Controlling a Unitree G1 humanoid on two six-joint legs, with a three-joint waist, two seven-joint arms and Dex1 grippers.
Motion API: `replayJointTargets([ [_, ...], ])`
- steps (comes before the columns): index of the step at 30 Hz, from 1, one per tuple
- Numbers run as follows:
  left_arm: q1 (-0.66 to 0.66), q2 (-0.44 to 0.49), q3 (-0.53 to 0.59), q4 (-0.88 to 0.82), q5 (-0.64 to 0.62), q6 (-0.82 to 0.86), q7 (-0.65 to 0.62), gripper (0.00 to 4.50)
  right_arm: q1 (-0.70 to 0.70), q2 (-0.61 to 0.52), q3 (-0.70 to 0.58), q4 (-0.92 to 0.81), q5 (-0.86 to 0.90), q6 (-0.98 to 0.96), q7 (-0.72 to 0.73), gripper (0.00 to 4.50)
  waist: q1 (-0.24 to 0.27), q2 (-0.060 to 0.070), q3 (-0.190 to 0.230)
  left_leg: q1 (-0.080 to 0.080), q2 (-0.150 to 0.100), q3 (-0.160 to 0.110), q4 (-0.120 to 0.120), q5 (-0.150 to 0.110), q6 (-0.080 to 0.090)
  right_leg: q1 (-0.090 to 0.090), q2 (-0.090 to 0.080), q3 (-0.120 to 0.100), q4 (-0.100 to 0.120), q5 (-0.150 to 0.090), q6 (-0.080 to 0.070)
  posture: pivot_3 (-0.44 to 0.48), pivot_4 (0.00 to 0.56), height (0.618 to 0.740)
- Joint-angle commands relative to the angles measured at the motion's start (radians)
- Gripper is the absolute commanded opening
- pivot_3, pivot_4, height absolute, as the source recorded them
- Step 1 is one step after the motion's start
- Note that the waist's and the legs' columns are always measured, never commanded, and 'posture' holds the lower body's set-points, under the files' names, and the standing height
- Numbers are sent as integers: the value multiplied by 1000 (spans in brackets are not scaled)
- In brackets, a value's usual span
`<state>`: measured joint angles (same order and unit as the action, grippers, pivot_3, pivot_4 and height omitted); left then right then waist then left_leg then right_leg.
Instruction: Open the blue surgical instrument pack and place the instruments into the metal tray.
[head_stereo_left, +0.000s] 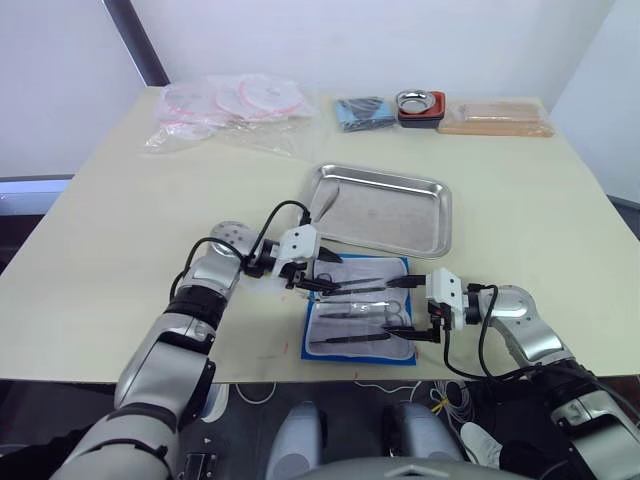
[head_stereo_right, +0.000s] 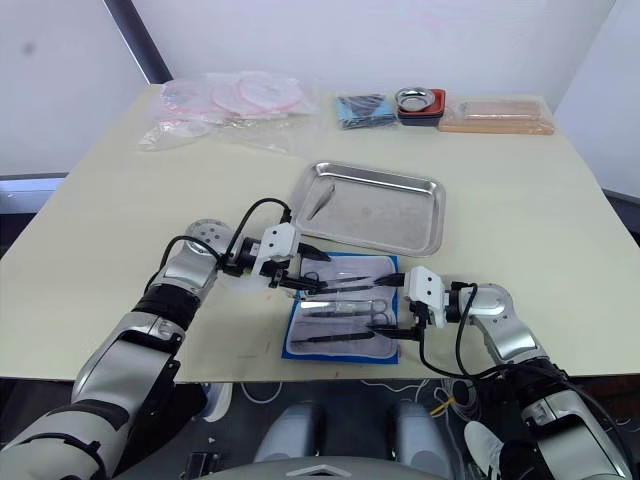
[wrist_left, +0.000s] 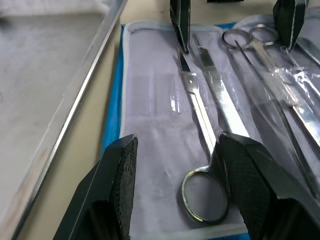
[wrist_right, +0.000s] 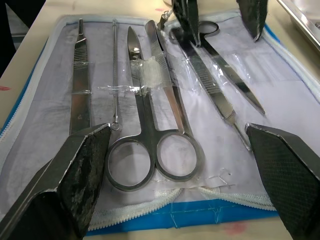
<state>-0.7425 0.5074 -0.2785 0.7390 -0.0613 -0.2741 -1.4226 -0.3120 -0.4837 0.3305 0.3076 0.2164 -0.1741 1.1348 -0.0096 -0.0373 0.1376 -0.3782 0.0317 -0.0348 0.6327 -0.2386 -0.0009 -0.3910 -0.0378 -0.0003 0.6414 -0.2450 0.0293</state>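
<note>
The blue surgical instrument pack (head_stereo_left: 360, 312) lies unfolded near the table's front edge, pale lining up. Several instruments are strapped in it under clear strips: scissors (wrist_right: 152, 145), tweezers (wrist_right: 80, 95), a thin probe (wrist_right: 115, 75) and forceps (wrist_right: 220, 85). My left gripper (head_stereo_left: 318, 282) hangs open over the pack's left end, its fingers (wrist_left: 117, 190) astride the ring handle of a pair of scissors (wrist_left: 200, 125). At the pack's right end my right gripper (head_stereo_left: 416, 310) is open, low over the ring handles. The metal tray (head_stereo_left: 430, 215) sits just behind the pack, with one slim instrument (head_stereo_left: 323, 200) in its left part.
At the table's back stand clear plastic bags with pink rings (head_stereo_left: 230, 105), a dark blue cloth bundle (head_stereo_left: 362, 110), a small steel bowl on a red-black base (head_stereo_left: 420, 104) and a tan flat box (head_stereo_left: 495, 117). The table's front edge (head_stereo_left: 260, 378) runs right below the pack.
</note>
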Motion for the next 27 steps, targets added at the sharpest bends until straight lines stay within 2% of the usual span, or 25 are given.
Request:
replayJointTargets([
  [1,-11,-7,-2,29,25,-19,5,2750,91,-32,75,146,-135,69,-15,4500,0,1,-2,0,0,0,0,0,0,0,0,0,0,0,0,0,150,740],
  [3,-13,-11,-2,35,26,-15,1,2221,92,-32,76,145,-135,70,-16,4500,0,2,-3,0,0,0,0,0,0,0,0,0,0,0,0,0,150,740],
  [4,-14,-13,-2,37,26,-14,-1,2191,93,-32,76,145,-135,71,-16,4500,0,2,-3,0,0,0,0,0,0,0,0,0,0,0,0,0,150,740],
  [9,-20,-17,-4,50,37,-10,-7,28,96,-31,78,143,-135,71,-19,4500,0,2,-5,0,0,0,0,0,0,0,0,0,0,0,0,0,150,740],
  [21,-39,-17,-1,-13,34,68,-41,28,102,-26,82,135,-134,75,-23,4500,0,2,-7,0,0,0,0,0,0,0,0,0,0,0,0,0,150,740],
  [27,-44,-32,52,-25,-16,108,-18,28,100,-21,82,141,-135,72,-26,4500,-1,2,-7,0,0,0,0,0,0,0,1,0,0,0,0,0,150,740],
])
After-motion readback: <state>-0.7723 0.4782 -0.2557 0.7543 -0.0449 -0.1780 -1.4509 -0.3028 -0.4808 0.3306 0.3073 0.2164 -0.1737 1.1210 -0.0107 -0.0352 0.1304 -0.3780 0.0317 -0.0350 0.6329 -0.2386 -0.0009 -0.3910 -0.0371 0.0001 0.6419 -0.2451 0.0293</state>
